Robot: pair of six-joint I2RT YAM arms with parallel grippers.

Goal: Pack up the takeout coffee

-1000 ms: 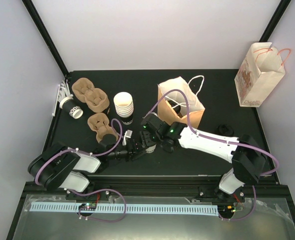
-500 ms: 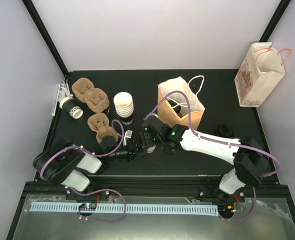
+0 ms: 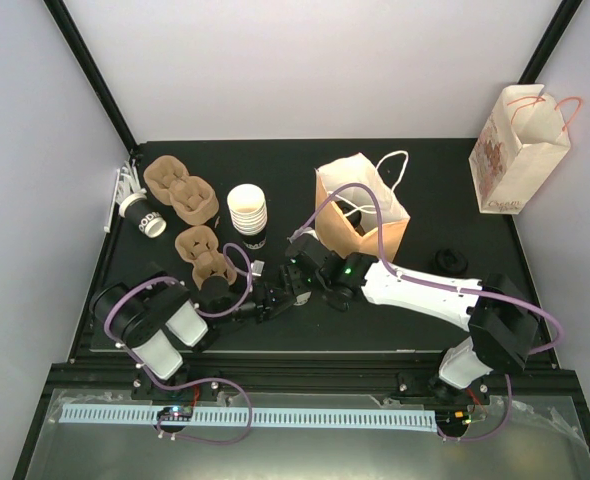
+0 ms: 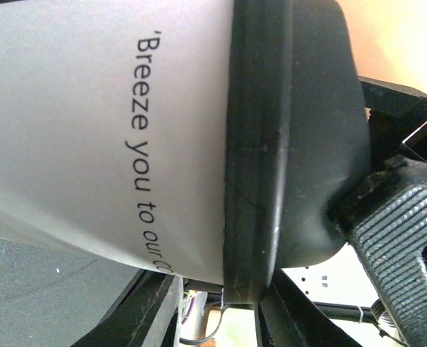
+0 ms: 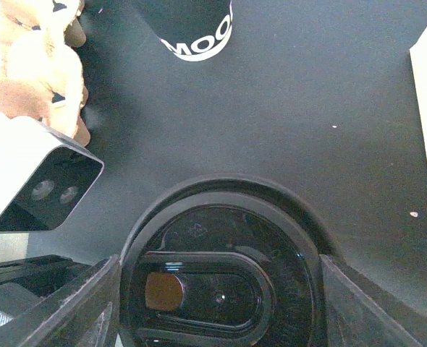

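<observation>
Your left claw has drawn in around the cup, just left of the bag on its near side, though you cannot tell if it grips yet, while the right claw clamps the lid from above, so bagging looks close.

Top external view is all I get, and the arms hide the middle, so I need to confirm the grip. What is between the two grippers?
Observer: The right wrist view looks straight down on a round black plastic lid, the right gripper's jaws against its two sides.
Operator: Is a cup under it?
Observer: The left wrist view shows a white paper cup wearing that lid, filling the frame.
Operator: Any print?
Observer: Its side reads "Breeze you to our".
</observation>
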